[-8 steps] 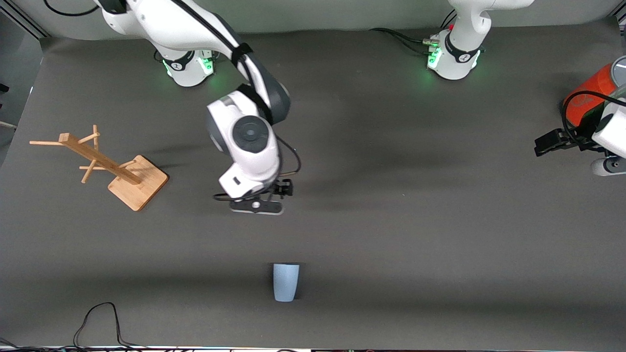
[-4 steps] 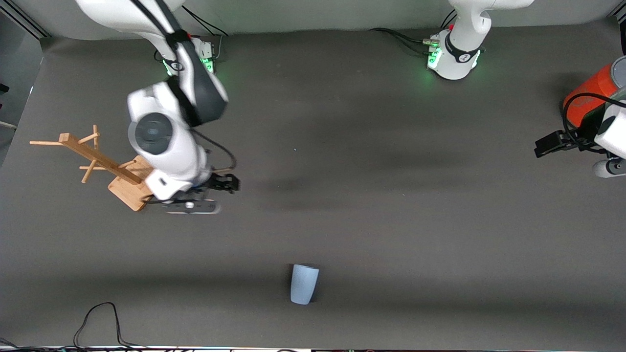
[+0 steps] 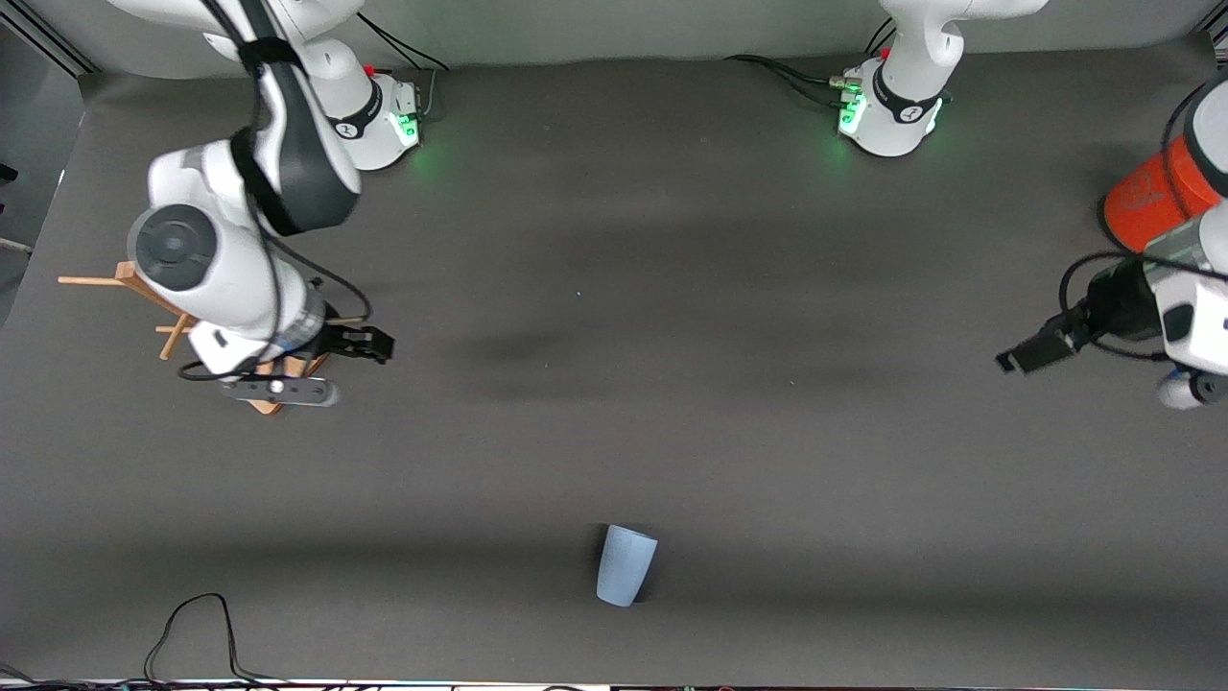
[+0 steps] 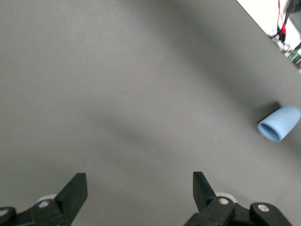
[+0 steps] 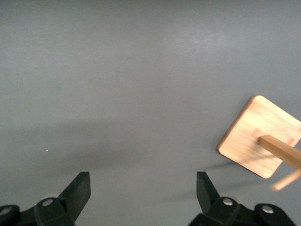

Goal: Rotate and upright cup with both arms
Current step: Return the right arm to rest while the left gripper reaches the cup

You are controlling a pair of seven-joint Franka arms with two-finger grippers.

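Observation:
The light-blue cup [image 3: 625,564] lies on its side on the dark mat near the front camera's edge, its rim pointing toward the robots' bases. It also shows in the left wrist view [image 4: 278,124], mouth toward that camera. My right gripper [image 3: 363,343] is open and empty, up over the mat beside the wooden rack; its jaws show wide apart in the right wrist view [image 5: 141,181]. My left gripper [image 3: 1031,353] is open and empty at the left arm's end of the table, jaws wide apart in the left wrist view [image 4: 138,181]. Both grippers are well away from the cup.
A wooden mug rack [image 3: 96,280] stands at the right arm's end, partly covered by the right arm; its base shows in the right wrist view [image 5: 261,136]. An orange canister [image 3: 1146,202] stands at the left arm's end. A black cable [image 3: 192,619] loops at the front edge.
The right arm has swung from the table's middle to over the wooden rack. The cup has rolled toward the left arm's end. The left gripper has come out over the mat.

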